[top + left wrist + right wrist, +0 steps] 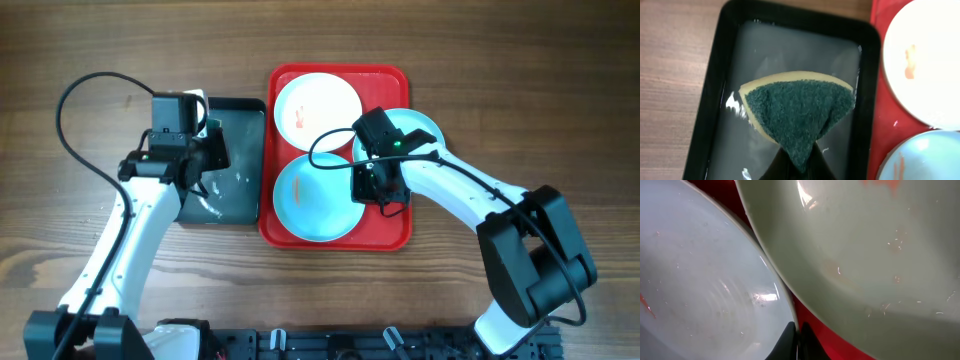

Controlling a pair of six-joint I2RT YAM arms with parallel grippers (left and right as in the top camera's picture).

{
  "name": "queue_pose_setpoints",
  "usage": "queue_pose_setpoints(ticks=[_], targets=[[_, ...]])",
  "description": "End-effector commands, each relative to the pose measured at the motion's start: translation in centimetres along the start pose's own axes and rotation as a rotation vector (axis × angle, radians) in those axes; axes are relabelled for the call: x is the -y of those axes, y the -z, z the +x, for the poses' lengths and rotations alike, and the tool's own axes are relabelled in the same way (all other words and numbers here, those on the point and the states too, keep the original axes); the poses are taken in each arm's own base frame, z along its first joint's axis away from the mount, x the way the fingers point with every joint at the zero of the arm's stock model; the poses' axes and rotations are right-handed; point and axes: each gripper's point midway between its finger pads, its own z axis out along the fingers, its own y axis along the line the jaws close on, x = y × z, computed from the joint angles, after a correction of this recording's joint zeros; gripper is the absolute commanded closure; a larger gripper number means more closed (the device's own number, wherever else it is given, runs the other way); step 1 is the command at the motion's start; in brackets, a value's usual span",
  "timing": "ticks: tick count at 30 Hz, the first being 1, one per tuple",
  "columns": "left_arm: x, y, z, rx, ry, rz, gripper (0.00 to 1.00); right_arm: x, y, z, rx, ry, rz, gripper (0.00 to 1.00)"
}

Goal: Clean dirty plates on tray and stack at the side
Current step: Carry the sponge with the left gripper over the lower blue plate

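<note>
The red tray (390, 80) holds all three plates. A white plate (318, 105) with an orange smear lies at the back left. A pale blue plate (310, 200) lies in front, and another pale blue plate (425, 125) at the right is partly hidden under my right arm. My right gripper (372, 190) is shut on the front blue plate's right rim; the right wrist view shows the fingers (796, 332) pinching the rim of that plate (705, 280), with the other blue plate (865, 255) beside it. My left gripper (799, 167) is shut on a green-and-yellow sponge (795, 107).
A black tray (710, 100) with a film of water lies against the red tray's left side (885, 125); the sponge hangs over it. The white plate (930, 60) and the smeared blue plate (920, 160) show at the right of the left wrist view. Bare wood table surrounds both trays.
</note>
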Motion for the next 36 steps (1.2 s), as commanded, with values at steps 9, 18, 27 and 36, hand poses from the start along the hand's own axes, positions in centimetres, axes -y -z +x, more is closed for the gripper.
queue_pose_setpoints(ticks=[9,18,27,36], targets=[[0.5,-0.5,0.2,-0.020,0.141,0.016,0.96,0.6,-0.5,-0.1,-0.003,-0.016,0.024,0.96],[1.5,-0.7,0.7,-0.034,0.099,0.017,0.96,0.6,-0.5,-0.1,-0.003,-0.016,0.024,0.96],[1.9,-0.9,1.7,-0.079,0.108,0.039,0.96,0.6,-0.5,-0.1,-0.003,-0.017,0.023,0.96],[4.4,-0.5,2.5,-0.133,0.155,0.179,0.96,0.6,-0.5,-0.1,-0.003,-0.016,0.023,0.96]])
